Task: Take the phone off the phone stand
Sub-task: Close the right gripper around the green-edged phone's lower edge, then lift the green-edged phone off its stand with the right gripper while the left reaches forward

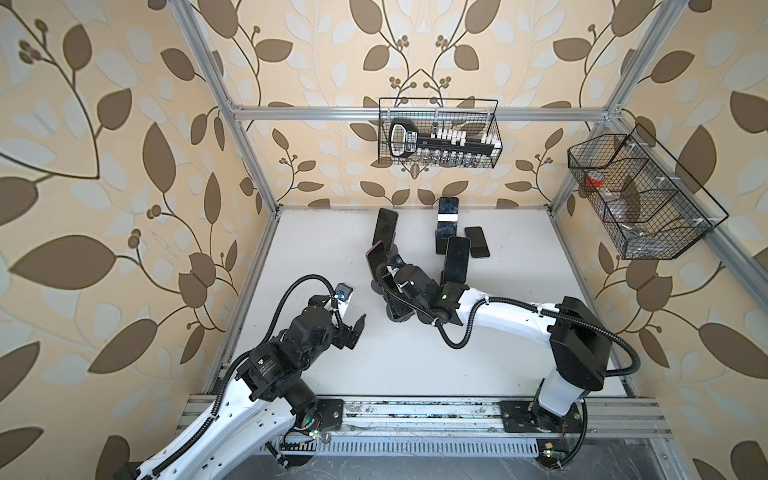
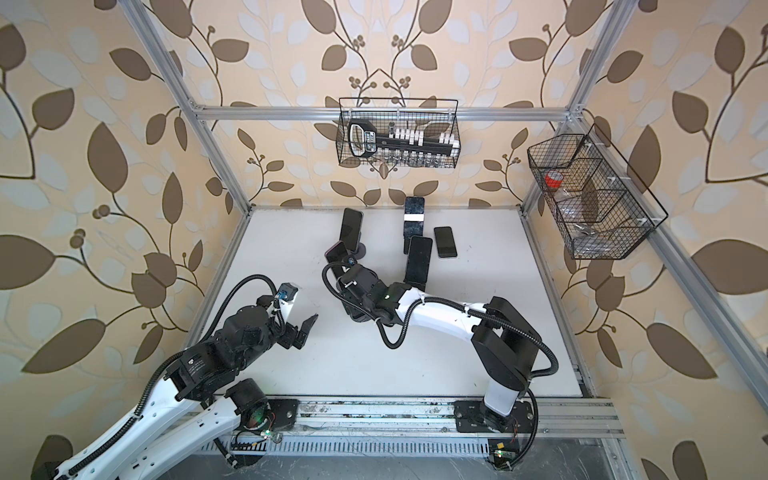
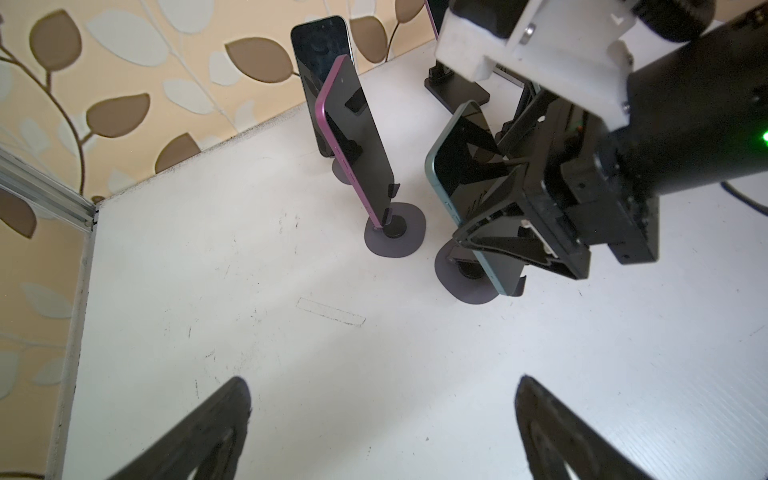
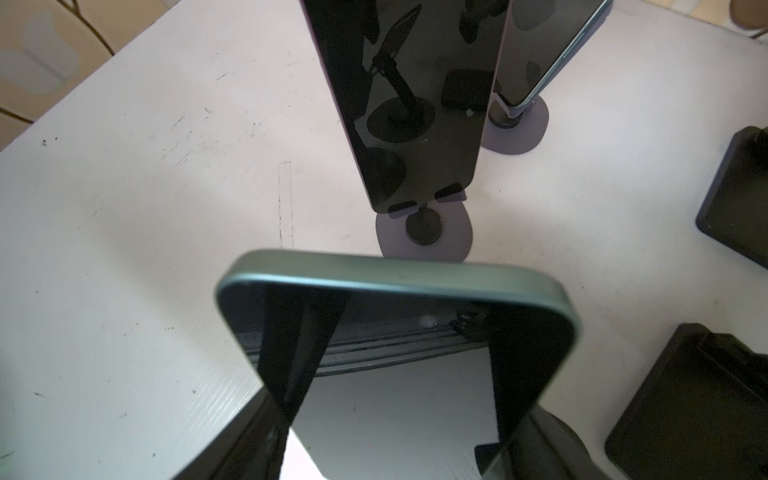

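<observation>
Two robot arms work over a white desk (image 3: 208, 291) where several phones stand propped on small stands. The right arm reaches across the middle to a teal-edged phone (image 3: 453, 166) that leans, screen up, on a phone stand (image 3: 457, 286) with a round grey base. This is the phone we take to be the task's own.

The right end effector (image 3: 486, 208) straddles the phone about halfway up. In the left wrist view and the right wrist view, its two black fingers appear pressed against the phone's long edges, so we read it as gripping the phone. The bottom edge of the phone appears to be seated in the stand's small lip, so the phone is not yet off the stand.

The left end effector (image 3: 382, 428) hangs over bare desk, well apart from the phones, its fingers spread wide and holding nothing.

We judge the step in hand to be the grasp, just before the lift. The next move calls for raising the phone up and out along its own lean until it clears the lip. The stand looks light, so it may drag or tip if the lift is crooked. A purple-edged phone (image 3: 357, 137) on its own stand is just beside, leaving little room to swing that way.
</observation>
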